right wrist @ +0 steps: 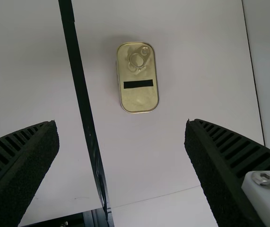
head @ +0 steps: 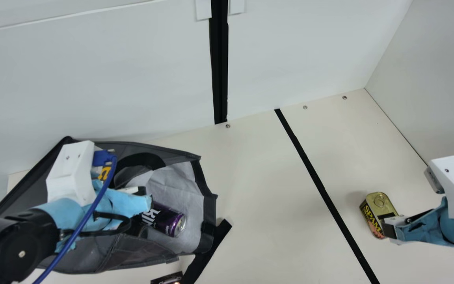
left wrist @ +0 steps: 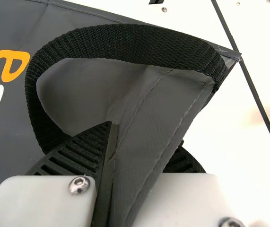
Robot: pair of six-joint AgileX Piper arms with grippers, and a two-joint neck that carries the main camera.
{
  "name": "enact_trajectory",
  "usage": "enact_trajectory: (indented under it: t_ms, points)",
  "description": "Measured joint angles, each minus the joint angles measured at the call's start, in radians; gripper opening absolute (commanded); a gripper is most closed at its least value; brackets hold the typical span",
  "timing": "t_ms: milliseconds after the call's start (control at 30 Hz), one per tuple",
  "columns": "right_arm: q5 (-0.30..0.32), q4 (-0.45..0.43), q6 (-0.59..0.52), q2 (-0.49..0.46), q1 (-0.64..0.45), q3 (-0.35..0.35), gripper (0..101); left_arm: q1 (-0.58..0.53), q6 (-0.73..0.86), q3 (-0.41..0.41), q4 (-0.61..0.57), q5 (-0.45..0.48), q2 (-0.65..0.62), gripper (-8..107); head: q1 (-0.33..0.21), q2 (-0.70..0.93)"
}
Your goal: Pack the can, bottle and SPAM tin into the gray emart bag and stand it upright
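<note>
On the right of the tabletop (head: 262, 197), the SPAM tin (right wrist: 139, 99) sits lid up by the right gripper (right wrist: 121, 122), whose jaws stand wide apart; an off-centre approach could land one of them on the lid or shove the tin aside instead of straddling it. Over on the left, the left gripper (left wrist: 144, 134) has its jaws clamped on fabric of the gray emart bag (head: 136, 252), and a hard pull or tilt there might roll the purple can (head: 168, 220) out through the sideways mouth.
</note>
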Motion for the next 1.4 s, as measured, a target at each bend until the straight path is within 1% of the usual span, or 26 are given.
enact_trajectory:
  t_ms: [133, 467, 567, 633, 733, 767, 1100, 1200, 1300, 1400]
  points:
    - [-0.014, 0.008, -0.030, 0.030, -0.009, 0.011, 95, 0.000, 0.000, 0.000, 0.000, 0.000, 0.000, -8, 0.000, -0.002]
    - [-0.084, 0.011, -0.058, 0.114, 0.010, 0.050, 95, 0.000, 0.000, 0.000, 0.000, 0.000, 0.000, -8, 0.002, -0.002]
    - [-0.121, 0.009, -0.058, 0.146, 0.019, 0.059, 95, 0.000, 0.000, 0.000, 0.000, 0.000, 0.000, -8, 0.000, -0.002]
    - [-0.129, 0.006, -0.058, 0.168, 0.028, 0.064, 95, 0.000, 0.000, 0.000, 0.000, 0.000, 0.000, -8, 0.000, -0.002]
    - [-0.166, 0.003, -0.058, 0.201, 0.040, 0.069, 95, 0.000, 0.000, 0.000, 0.000, 0.000, 0.000, -8, 0.000, -0.002]
    - [-0.170, 0.003, -0.058, 0.211, 0.041, 0.070, 95, 0.000, 0.000, 0.000, 0.000, 0.000, 0.000, -8, 0.000, 0.000]
    - [-0.250, -0.001, -0.063, 0.333, 0.060, 0.061, 95, 0.000, 0.000, 0.000, 0.000, 0.000, 0.000, -8, 0.000, -0.002]
    - [-0.258, -0.001, -0.067, 0.370, 0.065, 0.058, 95, 0.000, 0.000, 0.000, 0.000, 0.000, 0.000, -8, 0.000, -0.002]
    - [-0.288, -0.001, -0.069, 0.403, 0.072, 0.051, 95, 0.000, 0.000, 0.000, 0.000, 0.000, 0.000, -8, 0.000, -0.002]
    - [-0.295, -0.002, -0.069, 0.435, 0.079, 0.049, 95, 0.000, 0.000, 0.000, 0.000, 0.000, 0.000, -8, 0.000, -0.002]
